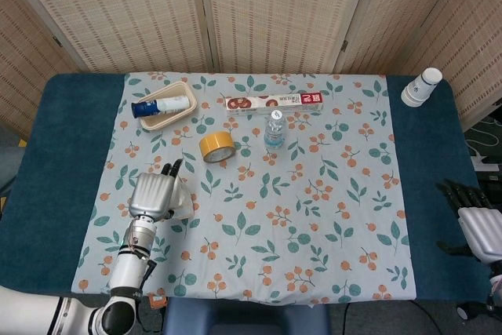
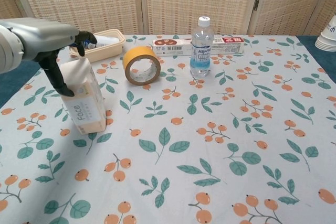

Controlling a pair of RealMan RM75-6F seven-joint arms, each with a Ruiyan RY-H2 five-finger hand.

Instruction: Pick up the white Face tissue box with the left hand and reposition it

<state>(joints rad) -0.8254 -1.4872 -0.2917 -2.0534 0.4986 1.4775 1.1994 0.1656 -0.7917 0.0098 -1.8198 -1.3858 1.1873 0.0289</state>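
The white Face tissue box (image 2: 86, 103) stands on end on the floral cloth at the left, its base on the table. My left hand (image 2: 39, 38) reaches over it from the left. The thumb presses the box's left face and the dark fingers curl over its far top edge, so the hand grips it. In the head view the left hand (image 1: 150, 194) covers most of the tissue box (image 1: 183, 206). My right hand (image 1: 477, 223) hangs beyond the table's right edge, fingers apart and holding nothing.
A yellow tape roll (image 2: 142, 65) lies just right of the box, and a water bottle (image 2: 200, 46) stands further right. Behind them are a long red-and-white carton (image 2: 178, 45) and a beige tray (image 2: 100, 51) with a blue tube. Stacked paper cups (image 1: 421, 87) stand far right.
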